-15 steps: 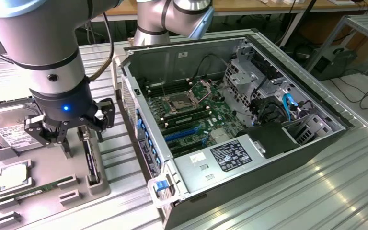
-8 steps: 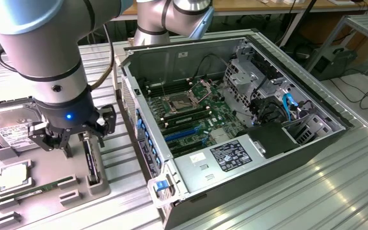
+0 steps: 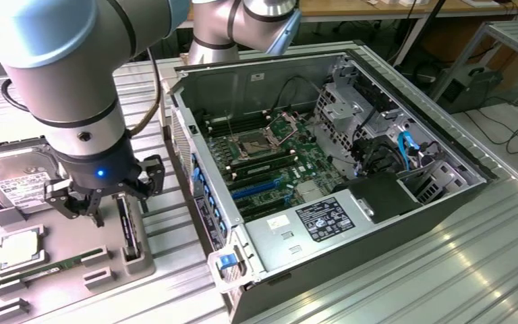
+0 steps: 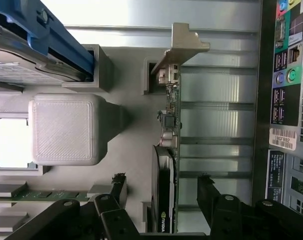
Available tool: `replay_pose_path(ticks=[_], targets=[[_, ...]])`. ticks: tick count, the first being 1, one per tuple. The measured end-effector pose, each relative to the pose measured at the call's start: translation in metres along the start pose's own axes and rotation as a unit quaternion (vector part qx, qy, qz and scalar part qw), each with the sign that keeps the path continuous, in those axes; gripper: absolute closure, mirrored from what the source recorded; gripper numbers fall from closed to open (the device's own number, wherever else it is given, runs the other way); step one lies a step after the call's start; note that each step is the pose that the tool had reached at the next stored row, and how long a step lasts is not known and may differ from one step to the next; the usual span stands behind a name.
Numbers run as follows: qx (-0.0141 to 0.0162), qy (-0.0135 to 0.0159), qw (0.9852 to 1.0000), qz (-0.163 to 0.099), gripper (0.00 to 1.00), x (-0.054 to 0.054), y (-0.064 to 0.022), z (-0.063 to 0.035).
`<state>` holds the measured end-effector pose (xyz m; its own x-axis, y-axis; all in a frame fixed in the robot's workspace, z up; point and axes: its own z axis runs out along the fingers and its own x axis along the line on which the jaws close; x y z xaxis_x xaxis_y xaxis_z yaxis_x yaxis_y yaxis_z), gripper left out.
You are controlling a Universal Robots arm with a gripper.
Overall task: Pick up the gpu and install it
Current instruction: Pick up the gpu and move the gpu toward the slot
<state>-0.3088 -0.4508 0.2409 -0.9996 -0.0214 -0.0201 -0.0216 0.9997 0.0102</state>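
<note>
The gpu (image 3: 131, 233) is a thin dark card standing on edge in a slot of the grey holder block (image 3: 106, 270), at the exterior view's left. In the wrist view the gpu (image 4: 167, 150) shows edge-on, with its pale metal bracket (image 4: 184, 45) at one end. My gripper (image 3: 119, 206) hangs just above the card. It is open, and in the wrist view the gripper (image 4: 162, 187) straddles the card, one black fingertip (image 4: 119, 185) on each side with a gap to the card on both. Nothing is held.
The open computer case (image 3: 241, 88) lies at the exterior view's right, motherboard and blue slots (image 3: 264, 189) exposed. On the holder, a hard drive (image 3: 16, 179) with blue rails (image 4: 51, 35), a green memory stick (image 3: 52, 264) and a raised grey block (image 4: 66, 127) sit close by.
</note>
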Motion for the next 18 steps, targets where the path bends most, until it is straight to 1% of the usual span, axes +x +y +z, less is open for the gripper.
replay_pose_path(ticks=[10,12,18], targets=[[0.0,0.0,1.0,0.0,0.32,0.0,-0.0002,0.0188],[0.0,0.0004,1.0,0.0,0.32,0.0,-0.0002,0.022],[0.0002,0.0006,1.0,0.0,0.32,0.0,-0.0002,0.022]])
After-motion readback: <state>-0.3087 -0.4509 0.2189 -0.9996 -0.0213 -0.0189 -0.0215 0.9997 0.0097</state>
